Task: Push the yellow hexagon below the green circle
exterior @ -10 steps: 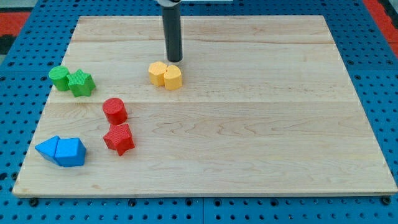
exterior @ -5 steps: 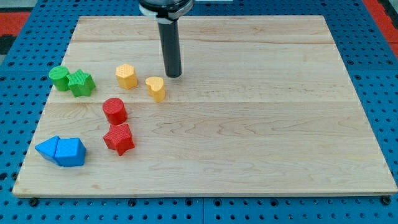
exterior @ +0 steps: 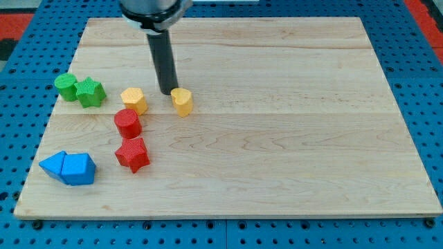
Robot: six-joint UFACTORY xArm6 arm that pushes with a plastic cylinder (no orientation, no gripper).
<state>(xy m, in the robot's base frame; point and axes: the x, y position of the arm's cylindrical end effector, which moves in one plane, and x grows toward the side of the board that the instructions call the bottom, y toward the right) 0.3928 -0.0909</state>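
Note:
The yellow hexagon [exterior: 133, 99] sits on the wooden board [exterior: 291, 124] left of centre, just above the red circle [exterior: 128, 123]. The green circle [exterior: 66, 86] is at the far left, touching the green star [exterior: 90, 92] on its right. My tip [exterior: 168, 91] stands between the yellow hexagon and the yellow heart [exterior: 182, 101], close to the heart's upper left. The hexagon lies to the right of the green star and slightly lower.
A red star [exterior: 132, 153] lies below the red circle. Two blue blocks [exterior: 68, 168] sit together near the board's bottom left corner. A blue pegboard [exterior: 21, 104] surrounds the board.
My tip has moved left and down the view. The two yellow blocks, once joined, are apart; the hexagon has slid left and down toward the red circle, the heart shifted slightly left and down.

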